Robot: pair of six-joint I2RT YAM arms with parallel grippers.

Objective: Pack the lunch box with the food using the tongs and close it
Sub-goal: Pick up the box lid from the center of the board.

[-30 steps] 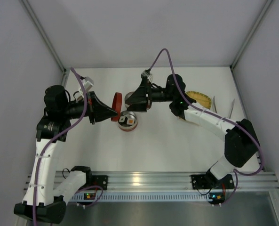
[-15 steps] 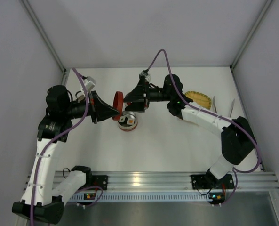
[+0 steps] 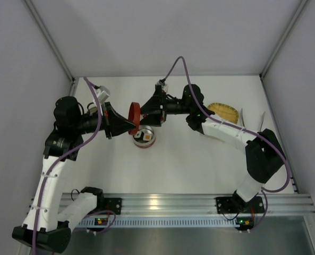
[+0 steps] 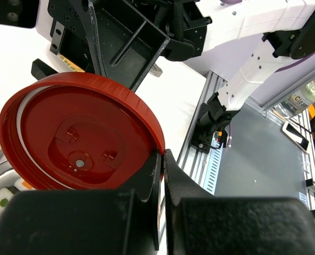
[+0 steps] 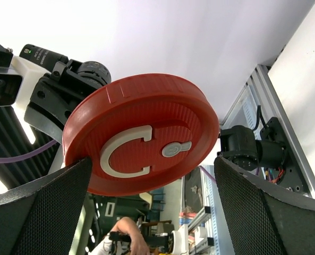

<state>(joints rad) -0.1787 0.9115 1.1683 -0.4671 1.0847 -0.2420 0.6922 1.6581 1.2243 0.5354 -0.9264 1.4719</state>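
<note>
Pinching red lid (image 4: pixel 77 138) rim — left end effector (image 4: pixel 160 159); right end effector (image 5: pixel 151 164) spread wide around it.

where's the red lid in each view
top external: red lid centre, on edge, pinched by left claw
left wrist: left-centre, underside showing
right wrist: centre, white-handled top showing
shared landmark: aluminium rail at the table's near edge

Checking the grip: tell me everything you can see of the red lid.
The red lid is round plastic with a ribbed rim, a pale grey C-shaped handle on top and a whitish ring inside its underside. It stands on edge in the air near the lunch box, rim pinched by the shut left gripper; the open right gripper flanks it.
</note>
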